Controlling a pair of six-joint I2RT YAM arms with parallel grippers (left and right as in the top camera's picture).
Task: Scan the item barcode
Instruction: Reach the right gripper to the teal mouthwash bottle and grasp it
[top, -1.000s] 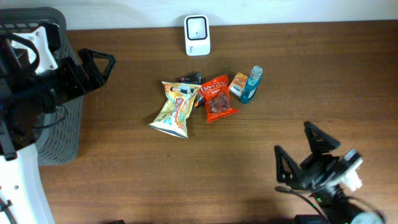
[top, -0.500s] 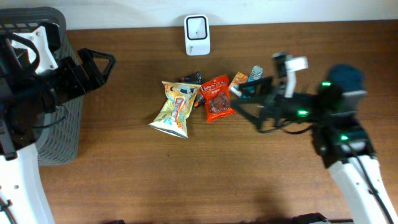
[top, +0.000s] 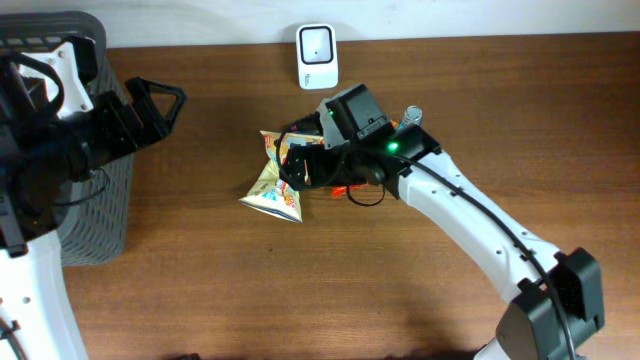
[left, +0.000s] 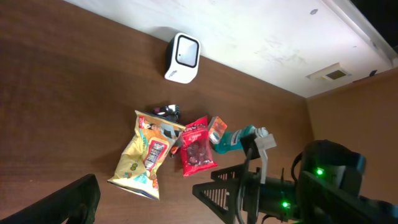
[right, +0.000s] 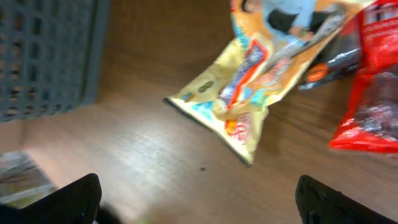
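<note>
A pile of items lies mid-table: a yellow chip bag (top: 273, 188), a red snack bag (right: 373, 93), a dark packet (right: 329, 62), a small orange box (left: 219, 129) and a teal bottle (left: 239, 140). The white barcode scanner (top: 317, 55) stands at the table's far edge. My right gripper (top: 296, 168) hovers open over the yellow bag (right: 261, 74), and its arm covers most of the red bag from above. Nothing is held between its fingertips (right: 336, 202). My left gripper (top: 165, 100) stays open and empty at the far left, above the basket's edge.
A grey mesh basket (top: 95, 200) stands at the left table edge, also seen from the right wrist as a grey grid (right: 50, 56). The right arm (top: 470, 220) crosses the table diagonally from the front right corner.
The right arm has swung from the front right corner across the table and now sits over the pile, gripper above the yellow bag. The left arm has not moved.
</note>
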